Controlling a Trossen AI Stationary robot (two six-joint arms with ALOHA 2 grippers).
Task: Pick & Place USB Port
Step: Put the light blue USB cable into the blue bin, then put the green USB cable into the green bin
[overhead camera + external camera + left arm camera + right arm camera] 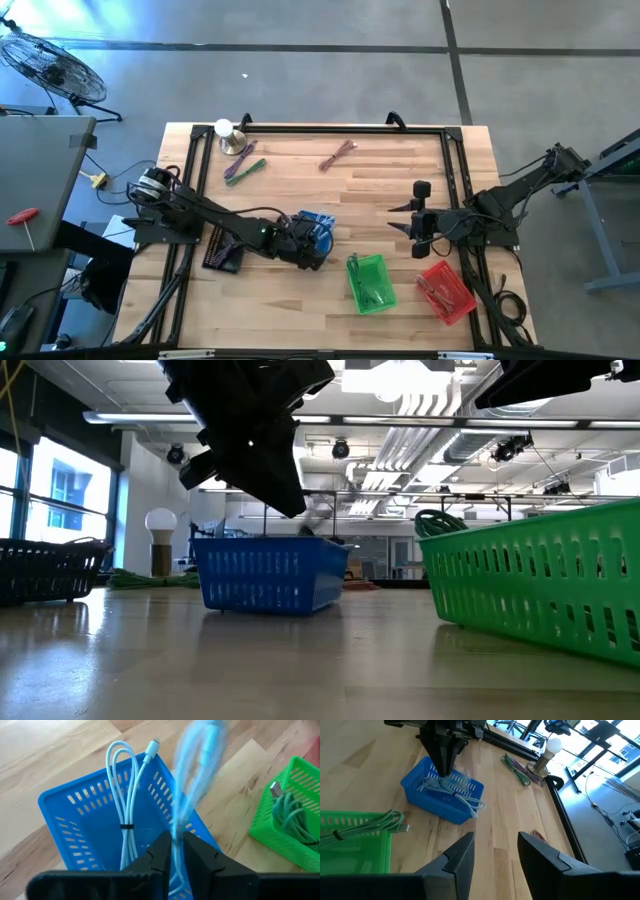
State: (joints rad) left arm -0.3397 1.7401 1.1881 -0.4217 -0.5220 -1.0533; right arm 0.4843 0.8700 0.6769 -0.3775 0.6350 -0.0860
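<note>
The left hand (173, 851) is clamped on a blue cable (192, 780) directly above the blue basket (318, 226). The cable hangs lengthwise down into it. The right hand (495, 851) waits open, well apart.

No text, label, brand, number or sign can be read in any of the views

The desk (300, 310) is made of light wood with a black frame around it. On it sit a blue basket (318, 229), a green basket (370, 283), a red basket (446, 291) and a dark basket (222, 250). A small lamp (228, 134) and three bundles of cable (244, 168) (338, 155) lie near the back edge.
</note>
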